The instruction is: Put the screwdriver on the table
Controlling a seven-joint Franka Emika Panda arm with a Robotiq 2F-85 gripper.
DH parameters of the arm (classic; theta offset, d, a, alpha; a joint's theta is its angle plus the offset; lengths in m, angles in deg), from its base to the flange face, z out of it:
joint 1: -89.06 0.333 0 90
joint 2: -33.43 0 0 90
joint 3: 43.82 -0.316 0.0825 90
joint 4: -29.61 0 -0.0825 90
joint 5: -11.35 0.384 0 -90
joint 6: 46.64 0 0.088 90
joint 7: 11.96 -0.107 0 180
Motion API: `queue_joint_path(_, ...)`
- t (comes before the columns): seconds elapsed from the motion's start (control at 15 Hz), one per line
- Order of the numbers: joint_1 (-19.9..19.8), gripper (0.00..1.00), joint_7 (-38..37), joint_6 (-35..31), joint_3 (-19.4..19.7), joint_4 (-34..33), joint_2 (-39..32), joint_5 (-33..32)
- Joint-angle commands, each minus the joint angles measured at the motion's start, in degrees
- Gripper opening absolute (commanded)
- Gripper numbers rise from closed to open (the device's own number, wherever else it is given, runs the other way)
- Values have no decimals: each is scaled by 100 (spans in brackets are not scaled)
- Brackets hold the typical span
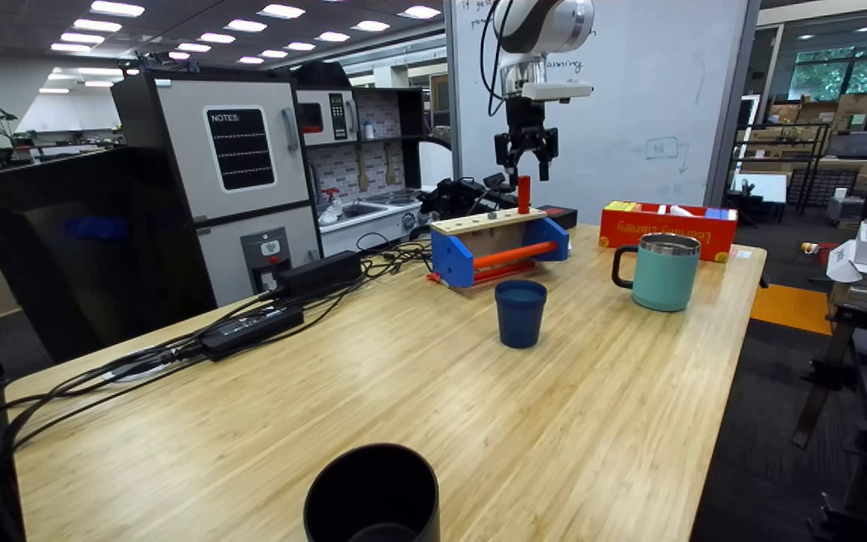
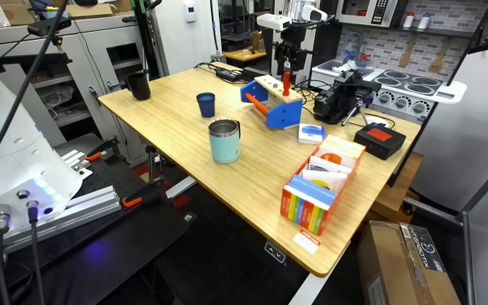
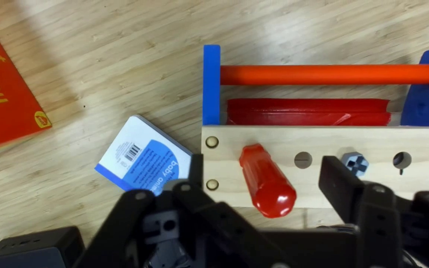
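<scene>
The screwdriver's red handle shows in both exterior views (image 1: 524, 196) (image 2: 286, 84) and in the wrist view (image 3: 267, 182). It stands upright in the wooden top of a blue-sided toolbox (image 1: 452, 260) (image 2: 284, 115) (image 3: 233, 193), near one end. Its shaft is hidden. The toolbox stands on the light wood table (image 1: 403, 399) (image 2: 252, 169) (image 3: 143, 48). My gripper (image 1: 528, 173) (image 3: 266, 169) is open and empty, pointing down just above the handle. In the wrist view the handle lies between the two fingers, with a gap on each side.
A small book (image 3: 140, 156) and a red book box (image 1: 667, 229) (image 2: 328, 186) lie near the toolbox. A blue cup (image 1: 521, 316), a teal mug (image 1: 667, 275) and a black cup (image 1: 373, 489) stand on the table. Cables (image 1: 253, 324) and black devices (image 2: 341, 99) line one long edge.
</scene>
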Motion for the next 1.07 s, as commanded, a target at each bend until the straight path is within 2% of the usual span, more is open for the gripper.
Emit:
queue_joint_path(0.0, -43, 51, -54, 329, -22, -355, -201, 118)
queue_joint_path(0.33, -35, 15, -53, 361, -24, -446, -265, 108)
queue_joint_path(0.47, -37, 4, -13, 371, -55, -441, -246, 140)
queue_joint_path(0.53, -32, 6, 18, 369, -70, -397, -192, 139)
queue_joint_path(0.73, -18, 7, 97, 329, -93, -105, 164, 134)
queue_joint_path(1.0, 23, 7, 60, 698, -40, 123, 800, 73)
